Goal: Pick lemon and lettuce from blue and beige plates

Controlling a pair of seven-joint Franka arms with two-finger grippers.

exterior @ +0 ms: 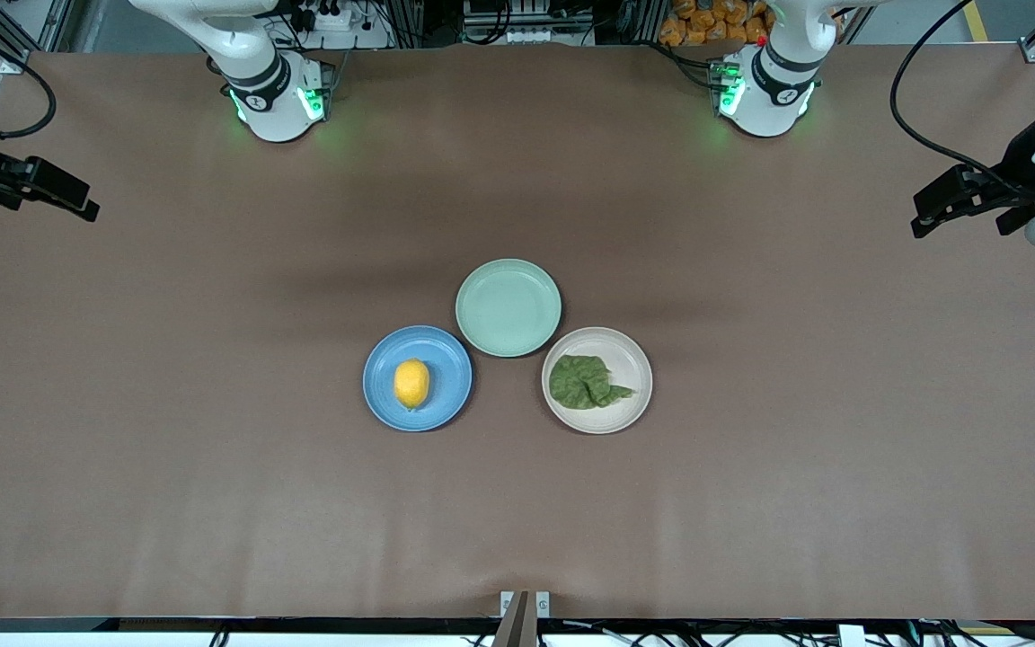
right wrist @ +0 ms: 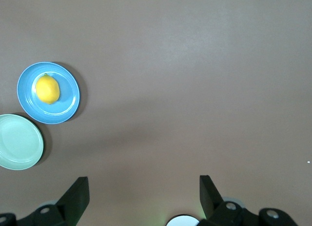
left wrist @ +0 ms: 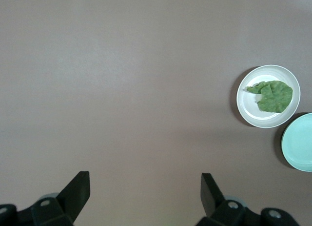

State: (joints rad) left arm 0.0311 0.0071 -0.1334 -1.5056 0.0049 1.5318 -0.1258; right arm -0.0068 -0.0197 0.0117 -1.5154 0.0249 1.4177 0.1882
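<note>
Currently both arms wait at the table ends — left gripper (exterior: pixel 958 199) and right gripper (exterior: pixel 41 189) jaws apart, empty. Lemon (exterior: pixel 411 383) sits on blue plate (exterior: pixel 450 355), lettuce (exterior: pixel 585 381) on beige plate (exterior: pixel 630 346) — each toward its own arm's end for pickup.

We see our left gripper (left wrist: pixel 145 196) with its two dark fingers (left wrist: pixel 75 189) spread wide apart and nothing between them, hanging over bare brown table (left wrist: pixel 126 89). Well away from the fingers sits the beige plate (left wrist: pixel 248 106), and the lettuce (left wrist: pixel 274 95) lies on it, a wrinkled green leaf whose pointed tail reaches toward the plate's rim. Just beside that plate, we catch part of the mint plate (left wrist: pixel 298 143), cut off by the picture's edge. The two rims nearly touch.
</note>
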